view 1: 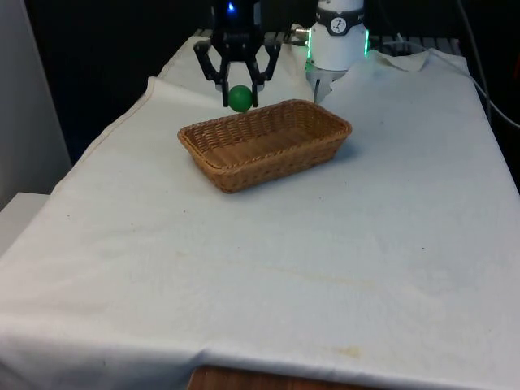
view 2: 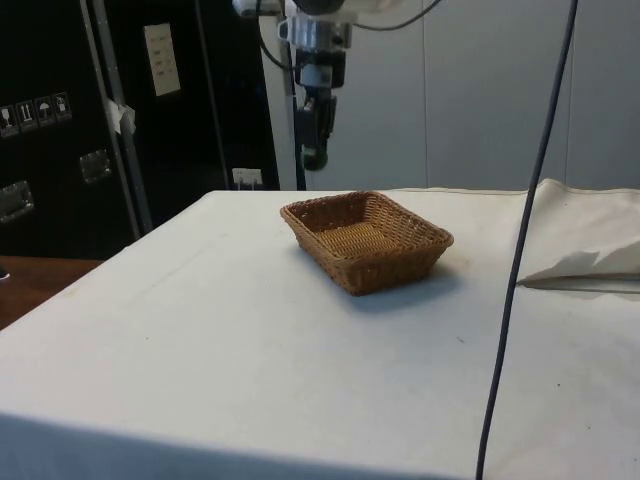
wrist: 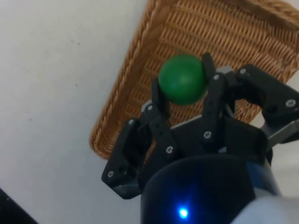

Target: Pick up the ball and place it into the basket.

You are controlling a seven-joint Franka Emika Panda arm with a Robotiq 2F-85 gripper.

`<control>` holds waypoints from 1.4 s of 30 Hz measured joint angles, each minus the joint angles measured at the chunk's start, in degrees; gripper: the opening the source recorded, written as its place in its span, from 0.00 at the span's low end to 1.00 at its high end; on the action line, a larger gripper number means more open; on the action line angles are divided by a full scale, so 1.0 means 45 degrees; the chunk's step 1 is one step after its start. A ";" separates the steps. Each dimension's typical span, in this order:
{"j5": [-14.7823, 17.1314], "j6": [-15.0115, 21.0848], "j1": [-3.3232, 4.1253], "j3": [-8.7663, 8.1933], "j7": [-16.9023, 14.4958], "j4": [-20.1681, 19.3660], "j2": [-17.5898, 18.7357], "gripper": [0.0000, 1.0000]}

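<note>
Ball [view 1: 240, 98]: green, round, pinched between the two black fingers [wrist: 209, 88] of the claw [view 1: 238, 96]. It hangs clear of the counter [view 1: 268, 268], in the air, not touching any wicker.

Front view: claw and ball sit in the upper middle of the frame, a little left of centre, just above and behind the basket's [view 1: 244, 172] far left rim. Fingers point straight down, one on each side of the ball.

Side view: claw [view 2: 315, 158] hangs in the upper middle of the frame, above the far rim of the basket [view 2: 390, 270]. Clear gap between fingertips and wicker. Ball itself is hard to make out here, dark against the dark fingers.

Wrist view: ball [wrist: 182, 79] sits in the middle of the frame, gripped at its sides, claw [wrist: 183, 84] closed on it. Under it lies the woven floor of the basket [wrist: 126, 79], near one short end; the braided rim runs diagonally just beside the ball's outline. Ball is over the inside of the basket, close to that rim.

Basket: brown wicker, rectangular, shallow, with nothing lying in it, standing flat on the white cloth [view 2: 250, 350] in the far half of the counter, set at an angle to the counter's edges. Cloth is creased, with a few faint marks in the lower part of the front view.
</note>
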 measured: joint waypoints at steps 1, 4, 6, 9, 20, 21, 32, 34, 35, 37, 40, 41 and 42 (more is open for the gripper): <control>0.0000 0.0153 0.0000 0.0064 0.0025 -0.0153 0.0000 0.00; 0.0000 0.0446 0.0000 0.0191 0.0102 -0.0471 -0.0013 0.00; 0.0013 0.0879 0.0000 0.0382 0.0191 -0.0980 -0.0025 0.00; 0.0025 0.1286 0.0000 0.0547 0.0267 -0.1451 -0.0064 0.00; 0.0051 0.2279 0.0000 0.1006 0.0522 -0.2572 0.0000 0.34; 0.0051 0.2292 -0.0013 0.1019 0.0535 -0.2572 0.0025 0.43; 0.0064 0.2317 -0.0013 0.1057 0.0547 -0.2648 0.0089 1.00; 0.0064 0.2317 -0.0013 0.1070 0.0547 -0.2661 0.0089 1.00; 0.0064 0.2317 -0.0013 0.1070 0.0547 -0.2661 0.0089 1.00; 0.0064 0.2343 -0.0013 0.1070 0.0598 -0.2636 0.0076 1.00; 0.0038 0.2254 -0.0013 0.1057 0.0815 -0.2419 -0.0153 1.00; 0.0025 0.2190 -0.0013 0.1057 0.0866 -0.2355 -0.0216 1.00; 0.0025 0.2190 -0.0013 0.1057 0.0866 -0.2355 -0.0216 1.00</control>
